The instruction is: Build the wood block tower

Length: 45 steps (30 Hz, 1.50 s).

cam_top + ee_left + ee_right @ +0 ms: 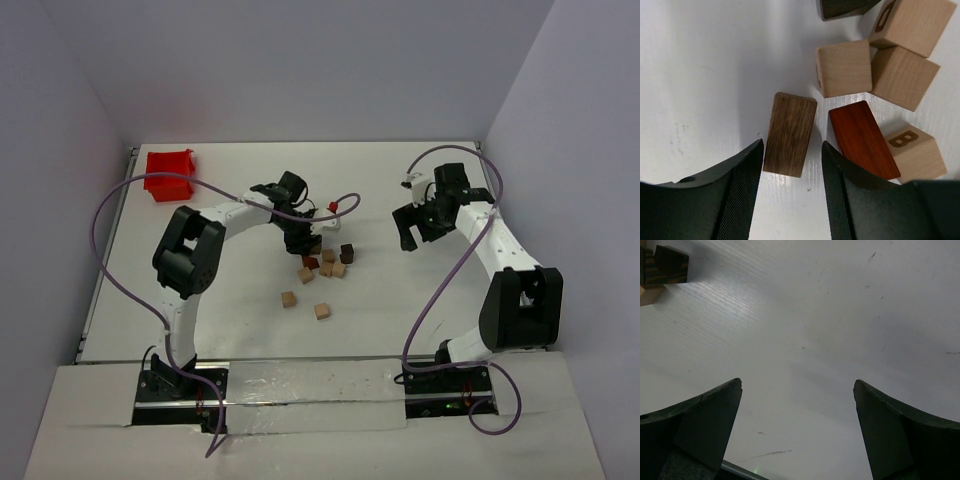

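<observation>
The wood blocks lie loose on the white table (pixel 400 300); no column stands. A cluster (pixel 326 264) sits mid-table, with two tan cubes (pixel 288 298) apart in front. My left gripper (pixel 300 240) is low over the cluster's left end. In the left wrist view it (pixel 791 165) is open, its fingertips (pixel 751 165) either side of the near end of a flat brown block (pixel 790 134). A reddish-brown piece (pixel 864 140) lies just right, with tan cubes (pixel 844 67) and a dark block (pixel 840 7) beyond. My right gripper (pixel 410 235) (pixel 797 385) is open and empty over bare table.
A red plastic bin (pixel 170 172) stands at the far left corner. A dark block (pixel 347 252) is the cluster's right end, also at the top left of the right wrist view (pixel 665 265). White walls enclose the table on three sides.
</observation>
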### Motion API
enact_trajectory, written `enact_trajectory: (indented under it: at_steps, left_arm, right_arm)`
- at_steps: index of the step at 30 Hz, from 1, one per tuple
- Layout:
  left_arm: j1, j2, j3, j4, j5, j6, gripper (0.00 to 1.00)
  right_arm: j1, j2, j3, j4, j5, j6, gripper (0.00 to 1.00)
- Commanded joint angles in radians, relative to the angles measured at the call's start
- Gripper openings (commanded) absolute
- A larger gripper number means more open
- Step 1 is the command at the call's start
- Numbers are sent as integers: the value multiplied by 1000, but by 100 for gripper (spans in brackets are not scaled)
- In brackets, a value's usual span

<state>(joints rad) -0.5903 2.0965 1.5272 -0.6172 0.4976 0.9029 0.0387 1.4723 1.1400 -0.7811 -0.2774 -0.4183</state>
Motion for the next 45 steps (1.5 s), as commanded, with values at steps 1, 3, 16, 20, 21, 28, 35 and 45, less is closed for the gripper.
enact_trajectory:
  at_steps: [1,3,16,20,21,28,35,45]
  left_arm:
    - [-11,22,33,25,-8,24,57]
    - [-11,22,37,32,-11,25,58]
    - [-22,45,74,26,-10,-36,12]
    - [-25,92,152,25,-39,-125,0]
    - [-29,111,183,24,-43,-159,0]
    - [-108,117,167,58,-38,-197,0]
    - [-199,38,24,83,-16,-129,0]
    - [-266,-54,-109,110,1,-121,0]
  right_arm:
    - [-11,-10,33,2,6,-16,100]
    - [-14,-12,33,2,3,-13,100]
    - [-19,-13,26,2,3,-16,100]
    - [-23,-15,18,2,3,-16,100]
    - [-26,-14,17,2,3,-16,100]
    - [-32,-13,13,0,-4,0,99]
    - [-63,-34,-10,-1,-7,-1,99]
    - [-65,-57,-42,-1,-12,15,99]
